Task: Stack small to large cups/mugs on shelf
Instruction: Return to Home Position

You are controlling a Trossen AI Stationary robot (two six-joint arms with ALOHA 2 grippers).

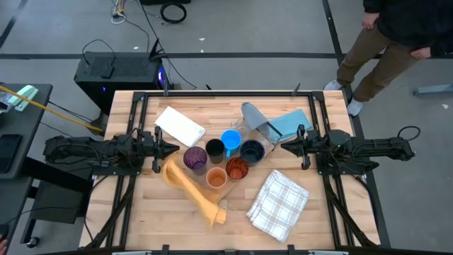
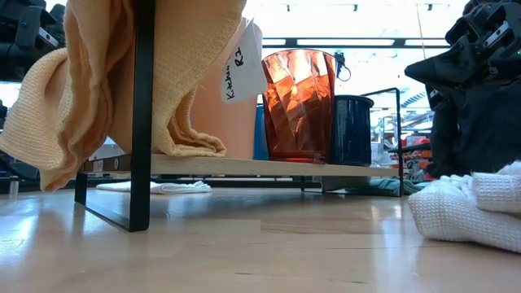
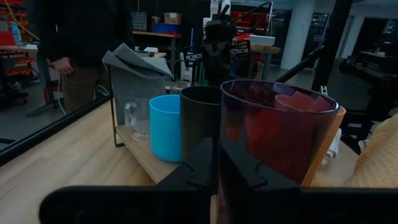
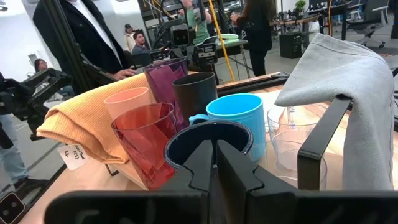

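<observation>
Shelf (image 2: 244,165): top packed. Purple cup (image 1: 195,158), black cup (image 1: 215,149), blue mug (image 1: 231,140), navy mug (image 1: 252,151), red-tinted cup (image 1: 237,168) and orange cup (image 1: 216,177) stand tight together, no finger-gap between them. Above the shelf: open.

Orange towel (image 1: 190,185) drapes one end of the shelf. Grey cloth (image 1: 253,113) drapes the other, beside the clear cups (image 4: 280,149).

Beneath the shelf board: open slot, broken by a black frame leg (image 2: 142,122).

Left-arm side of the shelf: left gripper (image 1: 172,147), fingers together, just beside the purple cup.

Right-arm side: right gripper (image 1: 285,146), fingers together, near the navy mug. Checked towel (image 1: 278,204) also lies off that side, with bare wood between it and the shelf.
</observation>
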